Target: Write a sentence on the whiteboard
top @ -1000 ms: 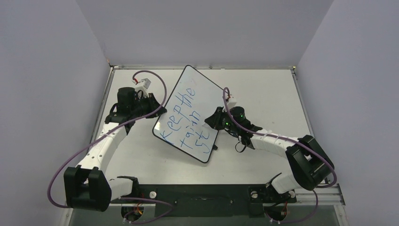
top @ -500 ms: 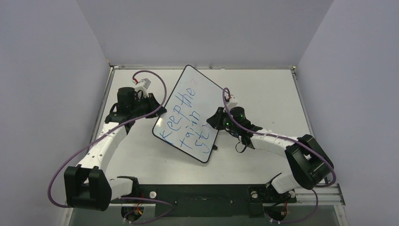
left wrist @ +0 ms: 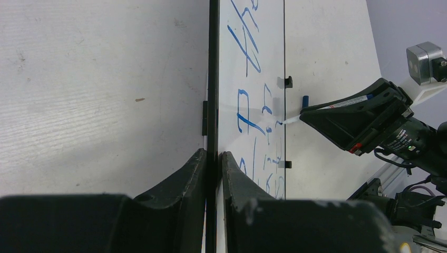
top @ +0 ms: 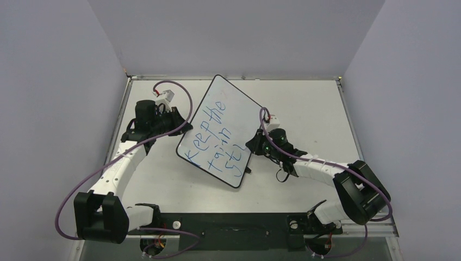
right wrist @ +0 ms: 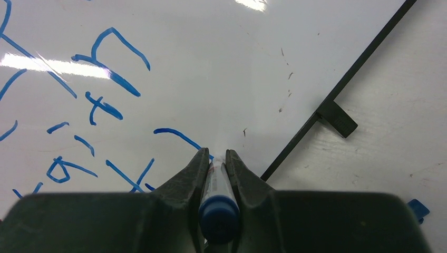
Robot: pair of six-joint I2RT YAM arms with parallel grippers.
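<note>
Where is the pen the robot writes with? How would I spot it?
Find the big whiteboard lying askew in the middle of the table. At its right edge, the right tool is shut on a thin marker pen. It is the only white stick with a blue end, its tip down at the board beside the blue writing.

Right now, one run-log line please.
left end effector: shut on black-rimmed white whiteboard | right end effector: shut on blue-ended marker pen | blue handwritten sentence: unfinished

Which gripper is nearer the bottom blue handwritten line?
Right. The right gripper holds a blue marker at that bottom line; the left gripper clamps the white whiteboard's opposite rim.
</note>
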